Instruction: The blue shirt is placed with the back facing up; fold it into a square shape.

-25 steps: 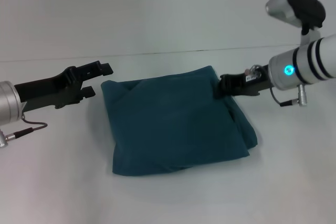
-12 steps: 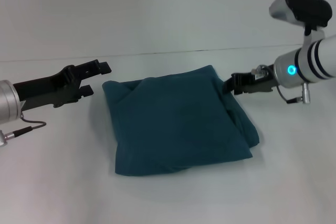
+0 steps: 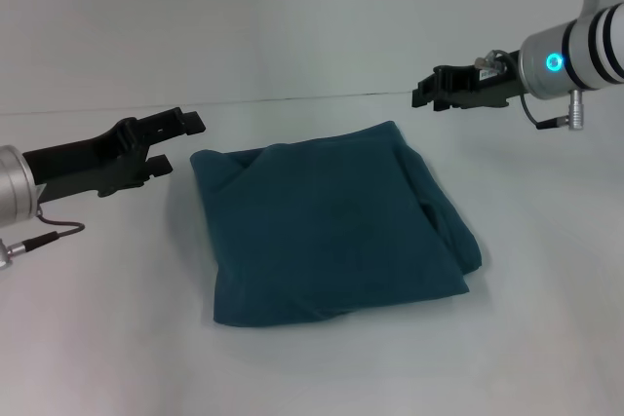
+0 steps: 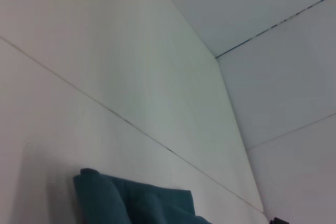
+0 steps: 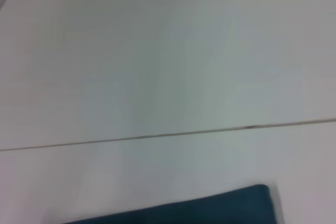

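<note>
The blue shirt [image 3: 331,226] lies on the white table, folded into a rough square, plain side up, with a thicker bunched edge on its right. One corner of it appears in the left wrist view [image 4: 131,203] and one edge in the right wrist view [image 5: 210,209]. My left gripper [image 3: 175,146] hovers open just left of the shirt's far-left corner, holding nothing. My right gripper [image 3: 425,93] is open, raised above and to the right of the shirt's far-right corner, clear of the cloth.
A thin seam [image 3: 292,99] runs across the white table [image 3: 117,338] behind the shirt. A cable [image 3: 49,233] hangs from the left arm near the table's left side.
My right gripper has drawn back from the shirt's far-right corner and risen up and to the right. The left gripper has barely moved. The shirt lies as before.
</note>
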Motion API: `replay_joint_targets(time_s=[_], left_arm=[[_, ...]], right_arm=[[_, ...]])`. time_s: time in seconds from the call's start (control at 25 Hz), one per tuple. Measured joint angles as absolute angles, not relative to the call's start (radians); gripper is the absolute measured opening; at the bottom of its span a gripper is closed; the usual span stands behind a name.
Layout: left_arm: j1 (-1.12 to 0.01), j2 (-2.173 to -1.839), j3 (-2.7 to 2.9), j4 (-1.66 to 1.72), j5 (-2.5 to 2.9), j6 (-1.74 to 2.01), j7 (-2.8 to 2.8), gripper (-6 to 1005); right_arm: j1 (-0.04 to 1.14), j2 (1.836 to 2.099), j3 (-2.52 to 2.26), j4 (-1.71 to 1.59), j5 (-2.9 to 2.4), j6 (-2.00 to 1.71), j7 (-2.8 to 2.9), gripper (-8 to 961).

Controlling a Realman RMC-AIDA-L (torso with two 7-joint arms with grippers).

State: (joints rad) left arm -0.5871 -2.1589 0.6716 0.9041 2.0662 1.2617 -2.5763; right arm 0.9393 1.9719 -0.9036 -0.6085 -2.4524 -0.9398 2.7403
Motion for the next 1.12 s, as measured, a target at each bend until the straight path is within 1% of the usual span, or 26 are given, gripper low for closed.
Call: replay_joint_targets(time_s=[0.16,0.32,0.44,0.64,0.72,1.12], left_arm=[[-0.588,-2.158,0.672,0.904,2.066,1.261,-2.579,936],[-0.588,-2.158,0.672,0.904,2.066,1.26,-2.579,937],[-0.59,-2.157,0.672,0.904,2.065,1.256,-2.578,937],[-0.591,-2.157,0.672,0.903,2.065,1.249,-2.576,936],[-0.591,-2.158,0.672,0.903,2.065,1.247,-2.576,936],[-0.588,-2.16,0.676,0.903,2.065,1.247,-2.575,937]], right_arm=[[0.948,1.972,-0.907,-0.601,-2.452,-0.935,2.74,334],[0.953,1.981,-0.91,-0.567,-2.451,-0.908,2.735,333],[0.961,1.996,-0.911,-0.507,-2.448,-0.852,2.732,333],[0.965,2.034,-0.903,-0.447,-2.426,-0.755,2.739,333],[0.965,2.042,-0.903,-0.433,-2.388,-0.733,2.738,333],[0.963,2.047,-0.914,-0.401,-2.312,-0.725,2.737,333]])
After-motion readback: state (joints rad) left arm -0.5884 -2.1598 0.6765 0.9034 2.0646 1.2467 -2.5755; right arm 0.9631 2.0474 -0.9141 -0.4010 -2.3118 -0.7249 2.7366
